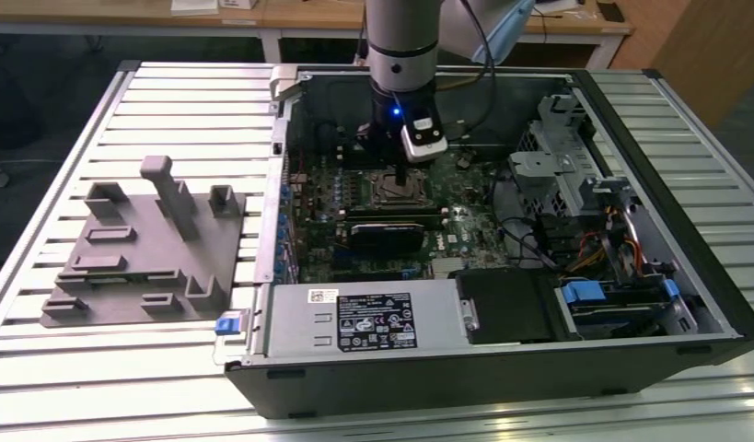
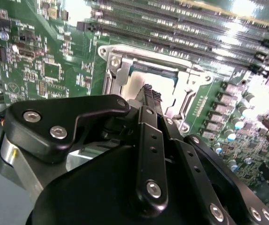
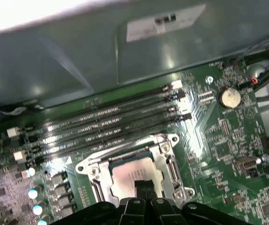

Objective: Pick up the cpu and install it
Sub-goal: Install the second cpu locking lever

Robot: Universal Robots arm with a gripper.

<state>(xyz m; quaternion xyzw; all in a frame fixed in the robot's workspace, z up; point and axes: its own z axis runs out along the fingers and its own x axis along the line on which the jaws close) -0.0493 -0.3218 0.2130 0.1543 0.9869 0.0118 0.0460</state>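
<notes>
cpu [image 3: 133, 172] lies in the socket [image 3: 167, 143], pincer [image 3: 143, 187] fingertips closed just over its top.

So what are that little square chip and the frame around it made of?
The cpu looks topped with pale, matte silver metal, judging by its soft, even sheen. The socket frame around it seems bright polished steel, with sharp glints along its stamped edges. The gripper sits right above it.
</notes>
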